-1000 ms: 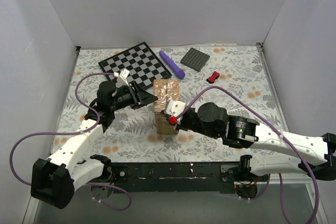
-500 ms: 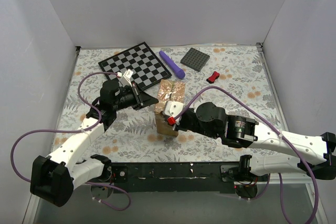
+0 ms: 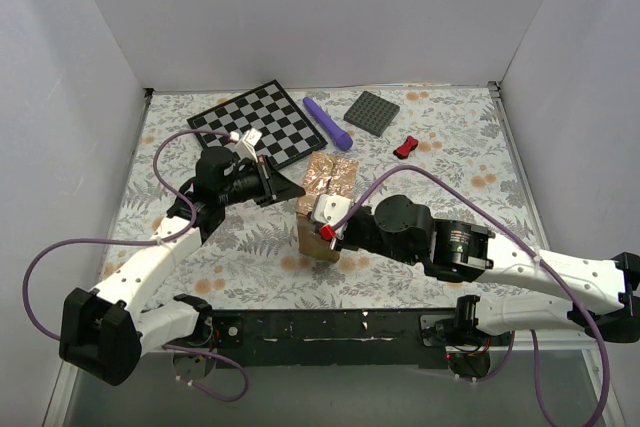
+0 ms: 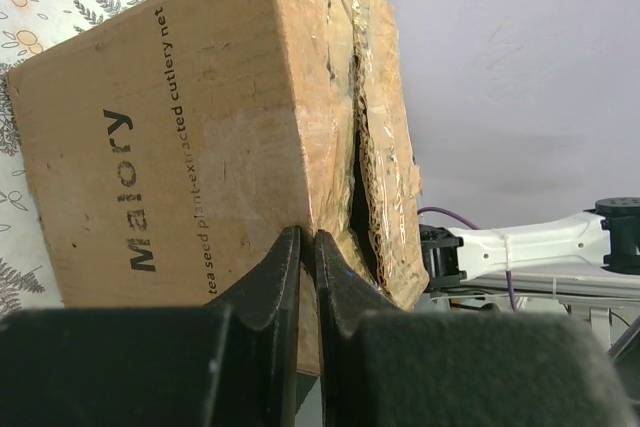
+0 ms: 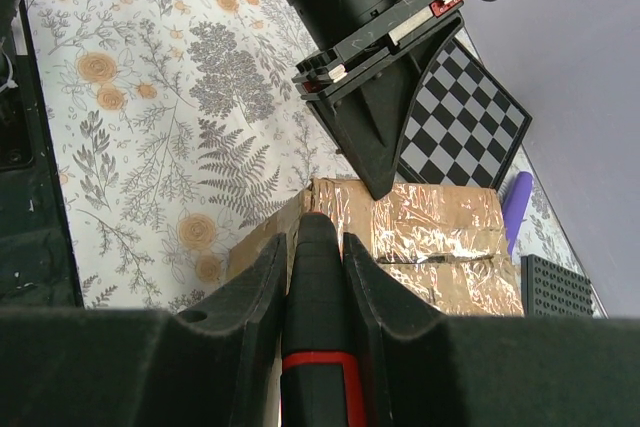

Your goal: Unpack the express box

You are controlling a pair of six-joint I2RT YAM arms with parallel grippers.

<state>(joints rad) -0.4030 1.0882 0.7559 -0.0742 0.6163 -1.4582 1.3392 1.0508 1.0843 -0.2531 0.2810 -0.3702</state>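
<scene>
Left gripper [image 4: 307, 235] (closed) at express box [image 4: 200, 147] edge.

The brown cardboard express box [image 3: 328, 177] stands upright, glossy taped flaps uppermost, one top seam gaping.

We see a table [image 3: 470, 207] with a flowered cover; at its far side lie a chessboard [image 3: 262, 124], a purple stick [image 3: 328, 122] just beside it, a grey plate [image 3: 372, 112] and a small red clip [image 3: 405, 147]; a brown box [image 3: 330, 175] stands mid-table.
</scene>
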